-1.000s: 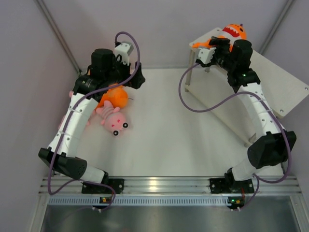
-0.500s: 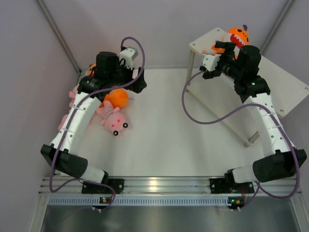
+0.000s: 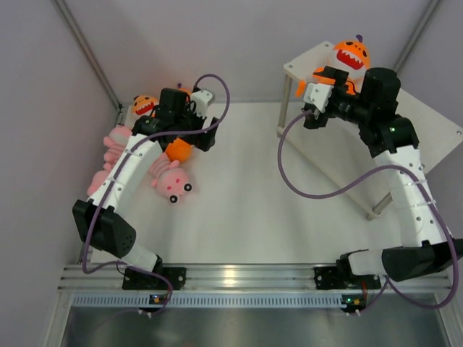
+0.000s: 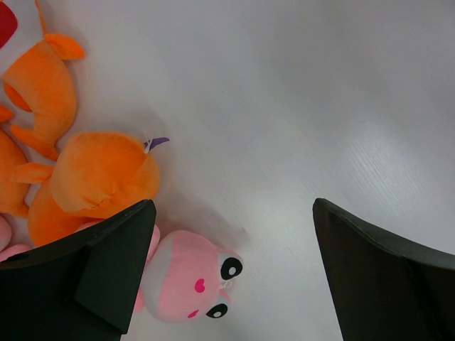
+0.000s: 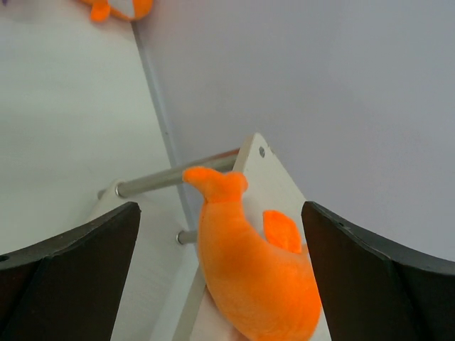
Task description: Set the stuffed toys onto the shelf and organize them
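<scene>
An orange shark plush (image 3: 349, 56) with a red toothy mouth sits on the top board of the pale wood shelf (image 3: 427, 134). My right gripper (image 3: 320, 97) is open just in front of it. In the right wrist view the shark's orange back and tail (image 5: 256, 273) lie on the shelf board (image 5: 274, 177), beyond the open gripper (image 5: 220, 206). My left gripper (image 3: 206, 132) is open and empty above the toy pile. In its wrist view the open gripper (image 4: 233, 206) is over a pink plush head (image 4: 188, 277) and an orange plush (image 4: 103, 174).
More toys lie at the back left of the table: an orange plush (image 3: 177, 150), a pink striped plush (image 3: 172, 181), another shark (image 3: 145, 105) and pink plush (image 3: 116, 137) by the left wall. The shelf's silver legs (image 3: 282, 112) stand at the right.
My right gripper has drawn back from the shark, which now sits free on the shelf. My left arm has come down above the toy pile.
</scene>
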`<state>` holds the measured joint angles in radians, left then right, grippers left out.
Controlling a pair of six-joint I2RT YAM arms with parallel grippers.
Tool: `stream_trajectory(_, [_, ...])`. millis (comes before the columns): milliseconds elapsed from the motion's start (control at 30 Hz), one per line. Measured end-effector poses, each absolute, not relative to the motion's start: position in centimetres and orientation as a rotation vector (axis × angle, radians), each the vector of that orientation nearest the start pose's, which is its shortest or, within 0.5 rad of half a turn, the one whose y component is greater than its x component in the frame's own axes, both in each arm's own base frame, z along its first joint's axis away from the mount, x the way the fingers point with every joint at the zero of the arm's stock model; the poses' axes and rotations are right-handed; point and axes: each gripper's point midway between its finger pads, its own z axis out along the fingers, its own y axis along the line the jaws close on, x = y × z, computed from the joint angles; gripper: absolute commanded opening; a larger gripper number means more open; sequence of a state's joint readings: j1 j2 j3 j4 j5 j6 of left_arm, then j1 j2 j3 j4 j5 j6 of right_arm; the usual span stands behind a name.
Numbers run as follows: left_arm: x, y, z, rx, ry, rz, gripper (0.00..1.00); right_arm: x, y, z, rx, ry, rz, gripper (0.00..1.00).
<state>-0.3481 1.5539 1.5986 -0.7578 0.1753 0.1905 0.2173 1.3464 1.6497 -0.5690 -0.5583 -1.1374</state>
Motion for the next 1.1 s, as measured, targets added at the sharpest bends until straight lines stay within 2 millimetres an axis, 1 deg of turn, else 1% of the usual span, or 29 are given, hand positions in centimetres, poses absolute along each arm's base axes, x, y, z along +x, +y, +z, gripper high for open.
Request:
stream_trajectory(100, [38.6, -16.4, 25.5, 0.704, 2.175, -0.281, 0.98, 35.8, 15.5, 43.8, -1.321, 1.100, -0.041, 0.99])
stream_trajectory(167, [38.6, -16.4, 25.5, 0.707, 2.174, -0.283, 0.98, 34.1, 15.5, 45.0, -1.242, 1.099, 0.005, 1.00])
stream_trajectory(200, [38.6, -16.5, 25.5, 0.710, 2.172, -0.285, 0.98, 33.5, 15.3, 46.0, -1.162, 1.125, 0.047, 0.99])
stream_trajectory(233, [38.5, -16.5, 25.5, 0.712, 2.172, -0.288, 0.98, 33.4, 14.9, 47.0, -1.078, 1.155, 0.074, 0.98])
stream_trajectory(300, [38.5, -16.5, 25.5, 0.716, 2.170, -0.291, 0.98, 34.0, 13.6, 49.4, -0.874, 1.239, 0.119, 0.94])
stream_trajectory(367, [38.5, -16.6, 25.5, 0.718, 2.169, -0.295, 0.98, 35.6, 11.5, 51.7, -0.636, 1.305, 0.132, 0.94])
stream_trajectory(400, [38.5, -16.5, 25.4, 0.719, 2.172, -0.294, 0.98, 36.5, 10.2, 52.2, -0.505, 1.338, 0.142, 0.94])
stream_trajectory(433, [38.4, -16.5, 25.3, 0.719, 2.174, -0.295, 0.98, 37.2, 9.1, 52.1, -0.404, 1.369, 0.149, 0.93])
stream_trajectory(467, [38.4, -16.5, 25.2, 0.721, 2.177, -0.294, 0.98, 37.9, 8.0, 51.6, -0.289, 1.407, 0.173, 0.93])
stream_trajectory(533, [38.2, -16.4, 24.9, 0.725, 2.183, -0.292, 0.98, 39.0, 6.1, 50.1, -0.124, 1.460, 0.212, 0.91])
stream_trajectory(600, [37.9, -16.2, 24.6, 0.728, 2.190, -0.291, 0.98, 40.1, 4.6, 48.3, 0.021, 1.508, 0.255, 0.90])
stream_trajectory(667, [37.7, -16.1, 24.6, 0.728, 2.188, -0.291, 0.98, 41.1, 3.7, 47.0, 0.125, 1.535, 0.292, 0.90])
stream_trajectory(767, [37.4, -16.0, 24.9, 0.730, 2.182, -0.289, 0.98, 42.0, 3.7, 44.9, 0.236, 1.565, 0.364, 0.85])
stream_trajectory(800, [37.4, -16.0, 25.0, 0.731, 2.178, -0.291, 0.98, 42.2, 3.9, 44.4, 0.264, 1.570, 0.389, 0.81])
stream_trajectory(900, [37.2, -16.0, 25.2, 0.733, 2.170, -0.295, 0.98, 43.2, 4.2, 43.5, 0.340, 1.565, 0.458, 0.74])
stream_trajectory(1000, [37.2, -16.1, 25.2, 0.735, 2.169, -0.299, 0.98, 44.3, 4.4, 42.6, 0.409, 1.550, 0.500, 0.70])
stream_trajectory(1100, [37.1, -16.1, 25.3, 0.737, 2.167, -0.298, 0.98, 45.1, 4.5, 41.7, 0.483, 1.537, 0.501, 0.68])
